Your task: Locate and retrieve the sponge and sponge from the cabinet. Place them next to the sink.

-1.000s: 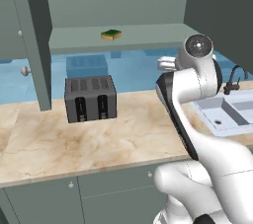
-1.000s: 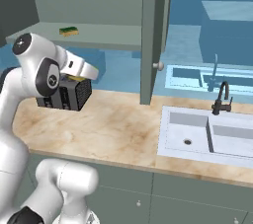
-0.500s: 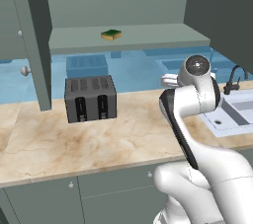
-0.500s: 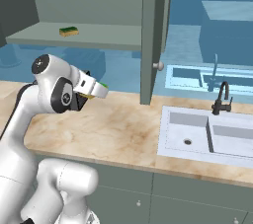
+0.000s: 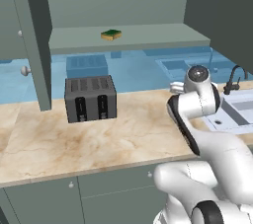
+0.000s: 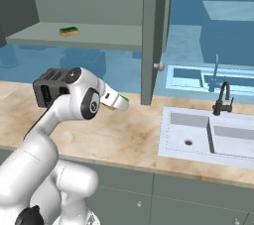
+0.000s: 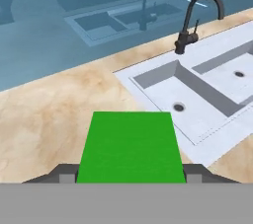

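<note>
Bright green is what jumps out first: we've got the green sponge [image 7: 131,146] clamped flat between the two fingertips of the gripper [image 7: 131,172], one dark tip [image 7: 66,171] on each side of it, seen from the hand view. In the right base view the same sponge [image 6: 120,102] pokes out of the gripper [image 6: 118,102] as a small green and yellow tip, up off the counter [image 6: 119,137].

Going left to right from the gripper in the right base view: well off to its left and higher up, the other sponge [image 6: 69,31], yellow with a dark green top, sits flat on the cabinet [image 6: 94,35] shelf. Also left of the gripper, partly behind our arm, is the dark toaster [image 6: 48,89] on the counter. Just right of the gripper hangs the open cabinet door [image 6: 153,30] with its round knob [image 6: 158,66]. Further right, the sink [image 6: 208,135] is set into the counter, and the dark curved faucet [image 6: 223,99] stands at its back edge.

In the hand view the counter [image 7: 44,114] lies below and ahead of the held sponge, with the sink [image 7: 207,104] ahead and to the right, and its faucet [image 7: 195,18] beyond that.

From the left base view, the shelf sponge [image 5: 111,34] is up on the cabinet [image 5: 128,38] shelf and the toaster [image 5: 91,98] sits below it.
</note>
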You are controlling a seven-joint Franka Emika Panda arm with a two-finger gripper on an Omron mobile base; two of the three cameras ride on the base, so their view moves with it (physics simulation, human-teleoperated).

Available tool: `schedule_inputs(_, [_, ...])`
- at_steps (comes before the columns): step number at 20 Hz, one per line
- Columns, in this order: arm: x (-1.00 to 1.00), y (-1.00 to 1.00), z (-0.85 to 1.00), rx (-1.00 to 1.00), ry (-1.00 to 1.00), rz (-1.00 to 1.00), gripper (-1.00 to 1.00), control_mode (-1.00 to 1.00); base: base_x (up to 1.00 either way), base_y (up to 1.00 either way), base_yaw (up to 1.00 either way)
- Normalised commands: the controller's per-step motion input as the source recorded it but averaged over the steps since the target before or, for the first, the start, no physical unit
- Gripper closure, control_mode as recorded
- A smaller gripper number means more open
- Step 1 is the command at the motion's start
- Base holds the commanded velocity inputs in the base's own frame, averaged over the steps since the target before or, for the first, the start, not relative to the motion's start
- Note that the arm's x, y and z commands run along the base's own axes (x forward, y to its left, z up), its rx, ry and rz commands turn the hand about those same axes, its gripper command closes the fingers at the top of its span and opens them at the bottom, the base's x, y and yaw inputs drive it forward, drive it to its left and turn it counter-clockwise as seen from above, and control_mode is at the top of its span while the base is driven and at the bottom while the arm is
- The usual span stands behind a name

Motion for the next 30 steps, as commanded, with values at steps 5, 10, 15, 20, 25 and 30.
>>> schedule_inputs(5, [0.51, -0.34, -0.49, 0.0, -0.02, -0.06, 1.0, -1.0, 0.0, 0.0, 0.0])
schedule_inputs(10, [0.61, -0.27, -0.41, 0.0, 0.01, -0.02, 1.0, -1.0, 0.0, 0.0, 0.0])
schedule_inputs(15, [0.52, -0.14, -0.14, 0.0, 0.0, 0.01, 1.0, -1.0, 0.0, 0.0, 0.0])
schedule_inputs(20, [0.37, -0.01, -0.11, 0.02, 0.06, 0.04, 1.0, -1.0, 0.0, 0.0, 0.0])
schedule_inputs(25, [0.35, -0.13, -0.2, 0.0, 0.06, 0.01, 1.0, -1.0, 0.0, 0.0, 0.0])
schedule_inputs(30, [0.24, -0.19, -0.15, 0.0, 0.01, 0.01, 1.0, -1.0, 0.0, 0.0, 0.0])
